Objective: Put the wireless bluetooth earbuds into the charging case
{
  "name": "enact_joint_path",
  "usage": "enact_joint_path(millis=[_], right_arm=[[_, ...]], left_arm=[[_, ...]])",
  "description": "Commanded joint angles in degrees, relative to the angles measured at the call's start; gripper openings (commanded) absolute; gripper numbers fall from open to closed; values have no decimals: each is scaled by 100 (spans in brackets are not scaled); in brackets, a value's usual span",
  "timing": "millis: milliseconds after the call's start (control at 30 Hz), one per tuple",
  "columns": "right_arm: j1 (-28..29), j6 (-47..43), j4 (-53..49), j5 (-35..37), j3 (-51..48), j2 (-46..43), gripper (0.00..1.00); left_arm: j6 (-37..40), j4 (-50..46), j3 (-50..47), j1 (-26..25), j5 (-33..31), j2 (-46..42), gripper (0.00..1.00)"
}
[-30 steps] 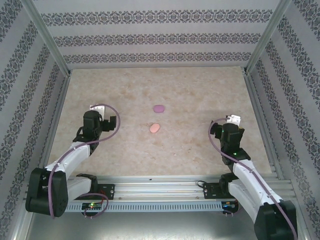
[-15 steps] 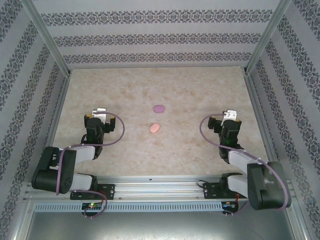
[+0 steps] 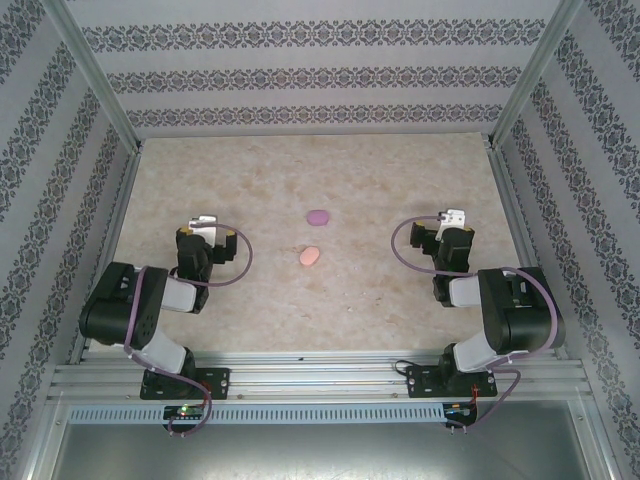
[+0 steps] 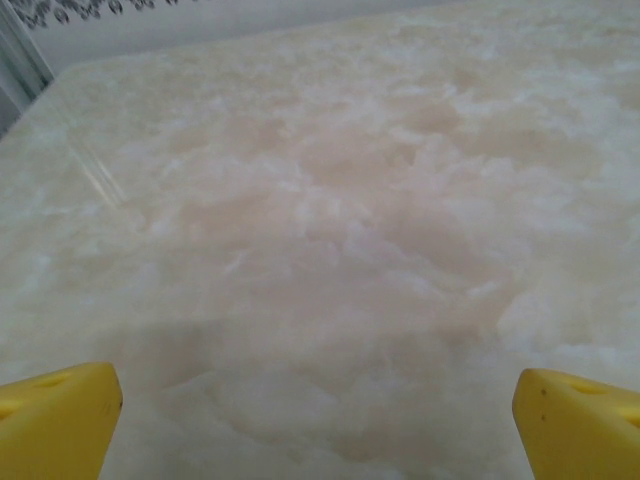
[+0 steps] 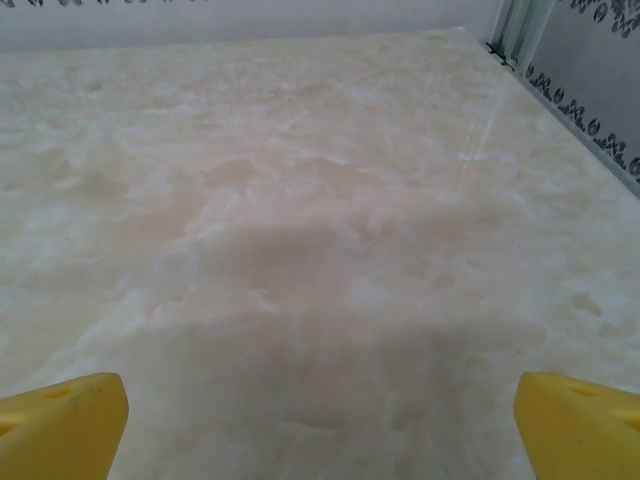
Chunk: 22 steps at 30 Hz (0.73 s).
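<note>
Two closed oval charging cases lie mid-table, a purple case [image 3: 318,216] and a salmon-pink case [image 3: 310,256] just in front of it. The wireless bluetooth earbuds are out of view. My left gripper [image 3: 203,222] sits low over the table, well left of the cases. My right gripper [image 3: 452,217] is well to their right. In the left wrist view the left gripper [image 4: 320,425] is open, its yellow fingertips [image 4: 55,420] far apart over bare marble. In the right wrist view the right gripper [image 5: 320,425] is just as wide, with its fingertips [image 5: 580,425] over bare marble.
The marbled tabletop [image 3: 320,170] is boxed in by patterned walls [image 3: 320,75] at the back and both sides. Both arms are folded back near their bases along the metal rail [image 3: 320,375] at the front edge.
Both arms have folded back toward their bases, elbows rising. The left gripper sank slightly, the right slid slightly farther and left. The cases have not moved.
</note>
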Motion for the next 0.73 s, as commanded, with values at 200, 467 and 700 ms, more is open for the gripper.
enact_joint_path(millis=[200,467,700], right_arm=[[98,-214,53,-151,272,-43,98],[98,-217,32,-159,298,-16,98],[93,-214,43,-187,275,-43,98]], left_arm=[[-491,-355,491,435,363,-44,100],[-305,-332,480,429,846,-29,100],[-309,-335,480,429,848,-30,100]])
